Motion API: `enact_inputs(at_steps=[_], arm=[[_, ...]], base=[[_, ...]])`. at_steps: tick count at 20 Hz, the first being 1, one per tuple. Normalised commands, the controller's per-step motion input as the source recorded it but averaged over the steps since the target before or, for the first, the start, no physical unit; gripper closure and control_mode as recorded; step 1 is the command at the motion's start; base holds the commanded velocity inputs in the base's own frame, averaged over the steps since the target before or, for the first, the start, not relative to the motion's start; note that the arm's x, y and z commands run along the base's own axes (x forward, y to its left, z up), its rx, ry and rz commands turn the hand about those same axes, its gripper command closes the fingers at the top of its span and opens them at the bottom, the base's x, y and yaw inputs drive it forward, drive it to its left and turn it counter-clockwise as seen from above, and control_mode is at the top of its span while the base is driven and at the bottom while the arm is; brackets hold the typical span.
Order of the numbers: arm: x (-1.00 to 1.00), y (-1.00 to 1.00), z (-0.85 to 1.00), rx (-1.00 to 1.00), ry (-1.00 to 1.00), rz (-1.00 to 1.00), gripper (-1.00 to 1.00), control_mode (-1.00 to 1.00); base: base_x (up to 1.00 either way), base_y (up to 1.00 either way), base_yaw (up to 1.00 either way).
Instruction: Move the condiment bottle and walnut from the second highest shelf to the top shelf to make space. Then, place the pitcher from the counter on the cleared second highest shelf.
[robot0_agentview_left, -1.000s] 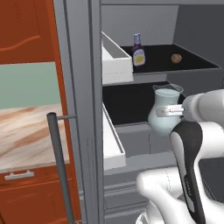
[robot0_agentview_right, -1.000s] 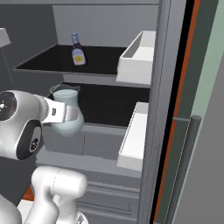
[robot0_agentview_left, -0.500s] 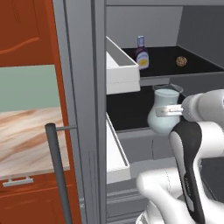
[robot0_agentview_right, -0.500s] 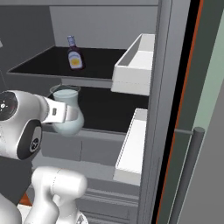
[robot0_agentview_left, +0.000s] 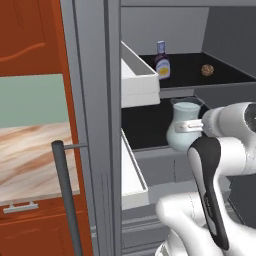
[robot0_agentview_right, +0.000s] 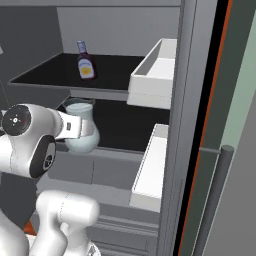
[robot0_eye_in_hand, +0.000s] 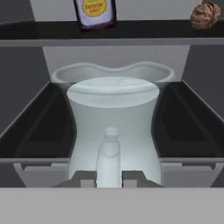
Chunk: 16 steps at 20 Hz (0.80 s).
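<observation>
So at this point the gripper (robot0_eye_in_hand: 109, 177) was clamped tight on the handle of the pitcher (robot0_agentview_left: 183, 131), fingers pinched in narrow around it, and the pitcher was hanging right at the front edge of the second highest shelf (robot0_agentview_left: 145, 127), not clearly set down yet as far as I could tell. From the hand view the pitcher's belly sat just over the grey front rim, with the black board running back on both sides of it.

The condiment bottle (robot0_agentview_left: 161, 60) and the walnut (robot0_agentview_left: 207, 70) were already up on the top shelf (robot0_agentview_left: 220, 75), bottle toward the left part of the board, walnut toward the right edge, well apart from each other. So the clearing part looked done, and this was the placing step.

If I were doing it, I'd push the pitcher further in toward the middle of the board before letting go, since right at the front rim it could tip off once released. Keep it upright, lower until the base is flat on the board, then open and back straight out along the handle so the fingers don't drag it forward. Also watch the flared neck under the top shelf's rim; it looked close.

As for writing: the bottle had a yellow-white label (robot0_eye_in_hand: 94, 8), but the text was too blurry to read. No brand I could make out anywhere.
</observation>
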Motion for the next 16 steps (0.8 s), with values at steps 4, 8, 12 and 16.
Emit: enact_inputs(at_steps=[4,8,12,16], arm=[[0.29,0.0,-0.5,0.0,-0.15,0.0,1.0,-1.0],[0.38,0.0,-0.53,0.0,-0.12,0.0,1.0,-1.0],[0.45,0.0,-0.5,0.0,-0.1,0.0,1.0,-1.0],[0.49,0.0,-0.49,0.0,-0.08,0.0,1.0,-1.0]], base=[[0.0,0.0,0.0],[0.0,0.0,0.0],[0.0,0.0,0.0],[0.0,0.0,0.0]])
